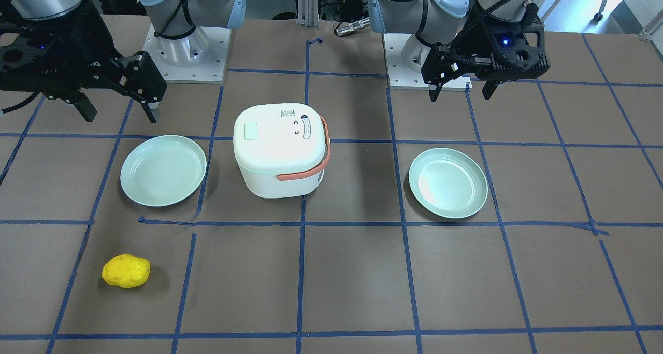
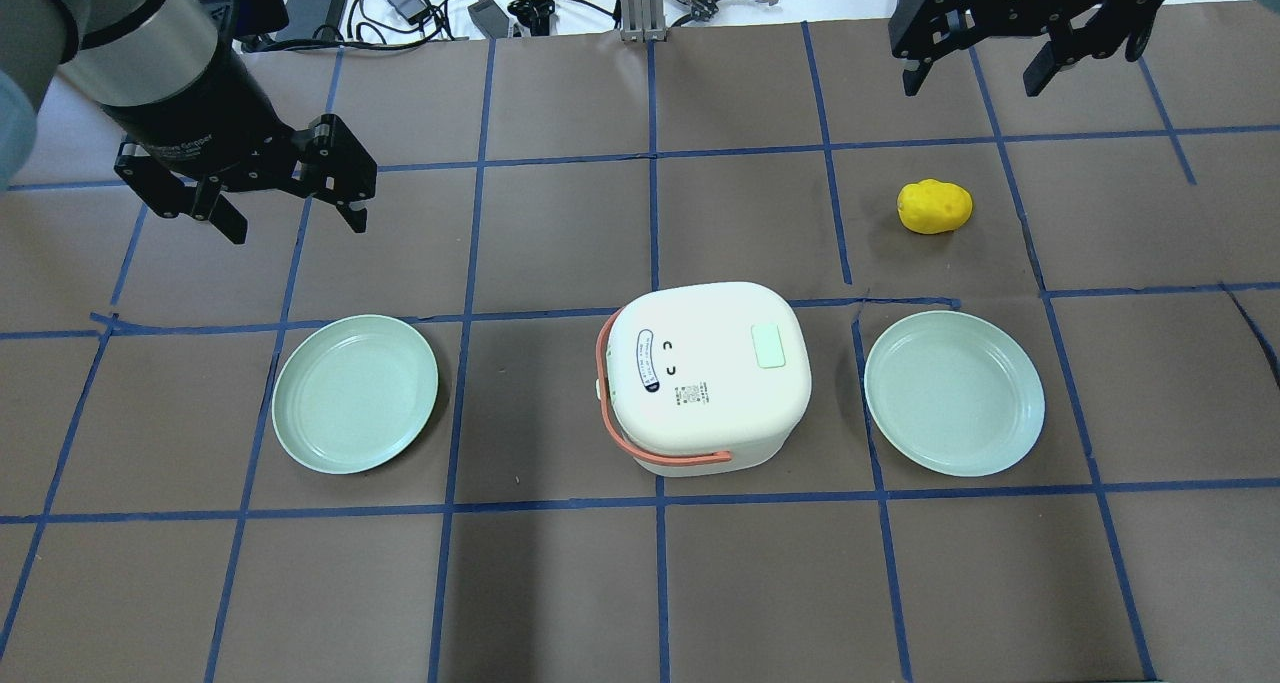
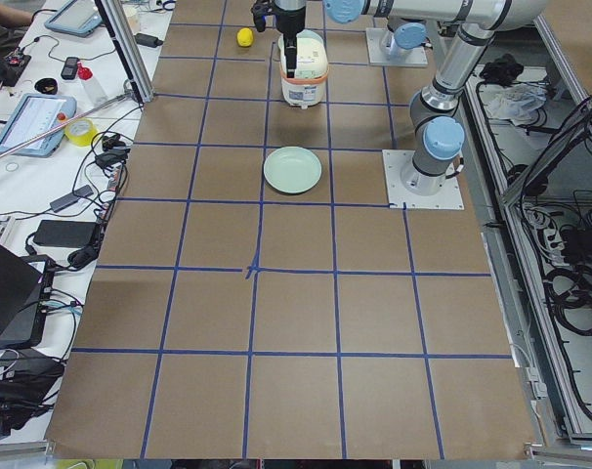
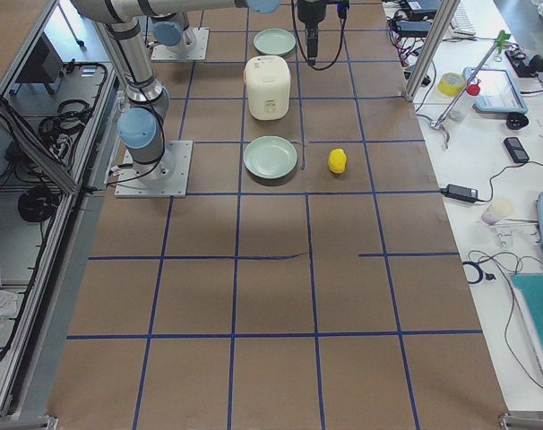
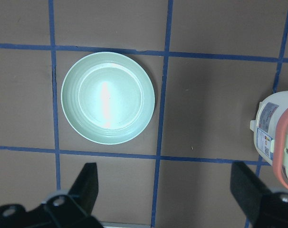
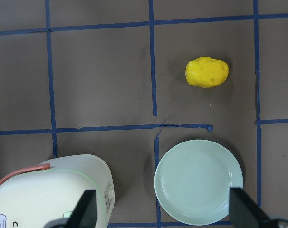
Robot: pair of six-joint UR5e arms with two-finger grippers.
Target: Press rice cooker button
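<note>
Rice cooker [image 2: 710, 373] sits lidded between two green plates [image 2: 355, 395] — left gripper [image 2: 298, 228] and right gripper [image 2: 970, 88] hang spread.

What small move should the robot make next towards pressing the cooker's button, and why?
Probably swing the right gripper inward and down toward the button. The button sits at the lid's edge toward the robot's right, nearer that arm, and the gripper hangs open, well away from the rice cooker.
</note>
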